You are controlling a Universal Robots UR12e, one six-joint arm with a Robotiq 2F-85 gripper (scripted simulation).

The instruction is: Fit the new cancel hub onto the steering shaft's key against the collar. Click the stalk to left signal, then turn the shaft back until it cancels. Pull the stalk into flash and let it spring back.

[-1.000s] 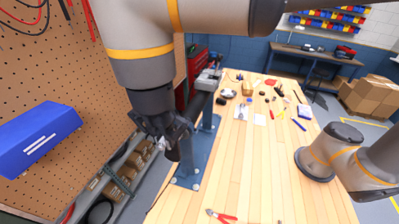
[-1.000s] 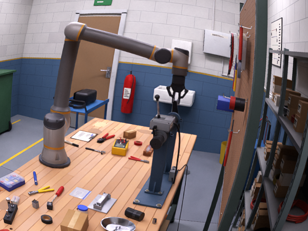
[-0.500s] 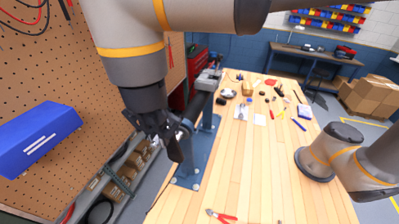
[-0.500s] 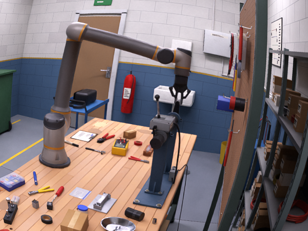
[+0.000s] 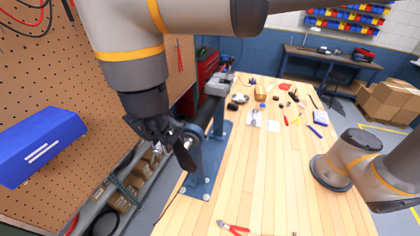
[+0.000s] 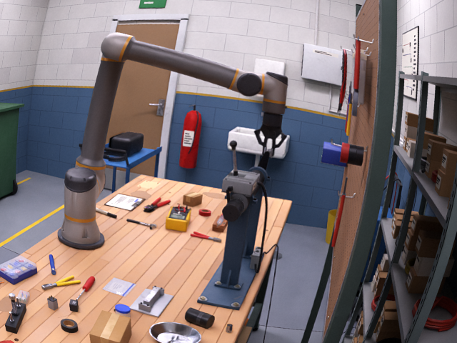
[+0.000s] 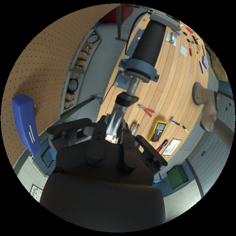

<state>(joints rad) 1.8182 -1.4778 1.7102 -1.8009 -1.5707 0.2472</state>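
Note:
The dark cancel hub sits on the steering shaft, a short way out from the blue collar of the black column. A metallic lever runs from the hub back between my fingers. My gripper is closed on this lever at the shaft's free end, past the bench's edge. From the side the lever hangs dark below the shaft end. The stalk stands upright on the grey switch housing atop the blue stand.
The blue stand is bolted at the bench's edge. A pegboard wall with a blue box stands close beside my arm. Tools, a yellow meter and red pliers lie scattered on the wooden bench.

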